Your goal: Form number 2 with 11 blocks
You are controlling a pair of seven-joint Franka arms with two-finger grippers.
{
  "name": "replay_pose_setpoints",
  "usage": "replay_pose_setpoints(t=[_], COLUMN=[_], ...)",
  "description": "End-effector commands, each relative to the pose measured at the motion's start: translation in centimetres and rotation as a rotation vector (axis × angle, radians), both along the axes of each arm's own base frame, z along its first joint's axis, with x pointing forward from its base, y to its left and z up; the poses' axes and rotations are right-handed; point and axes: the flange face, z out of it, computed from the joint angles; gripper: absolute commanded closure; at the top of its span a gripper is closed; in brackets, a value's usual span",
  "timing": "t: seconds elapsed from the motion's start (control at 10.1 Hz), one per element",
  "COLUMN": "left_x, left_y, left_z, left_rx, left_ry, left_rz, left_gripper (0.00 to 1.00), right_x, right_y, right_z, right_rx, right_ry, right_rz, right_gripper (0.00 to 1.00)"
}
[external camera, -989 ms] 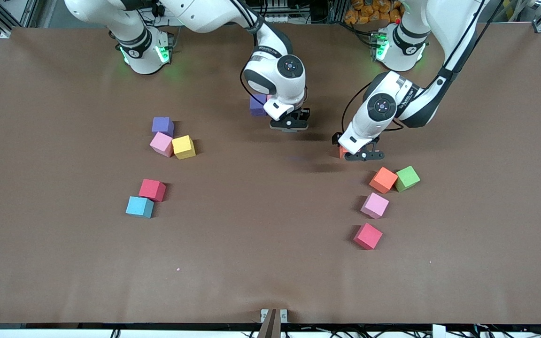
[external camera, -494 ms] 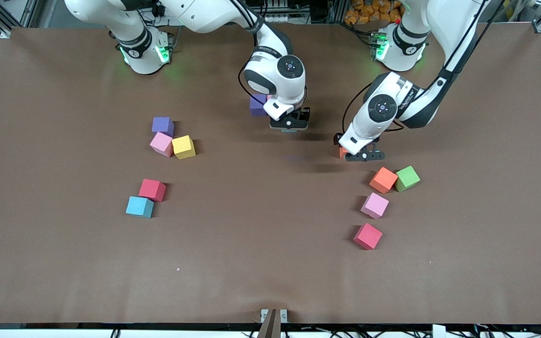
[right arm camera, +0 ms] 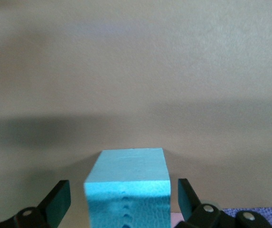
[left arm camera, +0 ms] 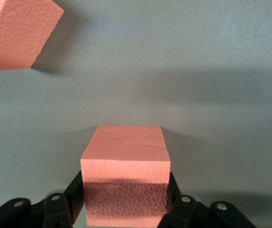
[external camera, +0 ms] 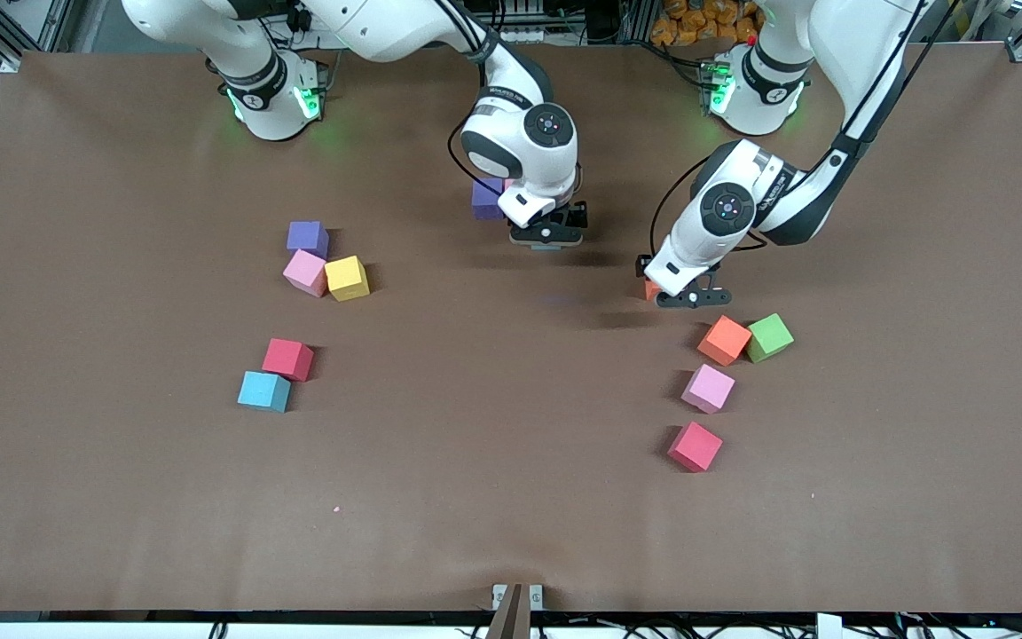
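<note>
Began closing the left gripper (left arm camera: 125, 202) onto the orange cube (left arm camera: 125, 154), with fingers (left arm camera: 74, 195) now near both its sides instead of spread wide. Nudged it slightly toward the left arm's end of the table. Opened the right gripper (right arm camera: 125, 197) from about half open, leaving gaps between its fingers (right arm camera: 60, 194) and the light blue cube (right arm camera: 126, 173).

You will find no legible text, label, brand, number or sign here. The right arm (external camera: 511, 98) carries a small dark line of lettering on its wrist link, too small to read.
</note>
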Motion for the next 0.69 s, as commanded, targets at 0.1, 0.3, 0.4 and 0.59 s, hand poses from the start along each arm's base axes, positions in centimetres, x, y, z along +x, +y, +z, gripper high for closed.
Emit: replay_pose_setpoints(t=[0.1, 0.3, 0.4, 0.59], left_x=[0.7, 1.0, 1.4, 1.5], left_y=[-0.1, -0.2, -0.5, -3.1], left_z=[1.0, 1.7, 2.4, 4.1], left_rx=[0.001, 0.005, 0.009, 0.007], left_ry=[-0.030, -0.042, -0.044, -0.052], left_rz=[-0.007, -0.007, -0.006, -0.002], left_gripper=[0.42, 0.46, 0.46, 0.46], right_x=[1.4, 3.2, 4.5, 7.9], right_y=[-1.7, -6.2, -9.1, -15.6], right_z=[7.3, 11.3, 12.0, 10.8], right_rx=[0.006, 0.004, -0.011, -0.061], right_ry=[-0.062, -0.101, -0.109, -0.081], right_rz=[0.040, 0.125, 0.182, 0.269], right_gripper=[0.00, 0.00, 0.00, 0.00])
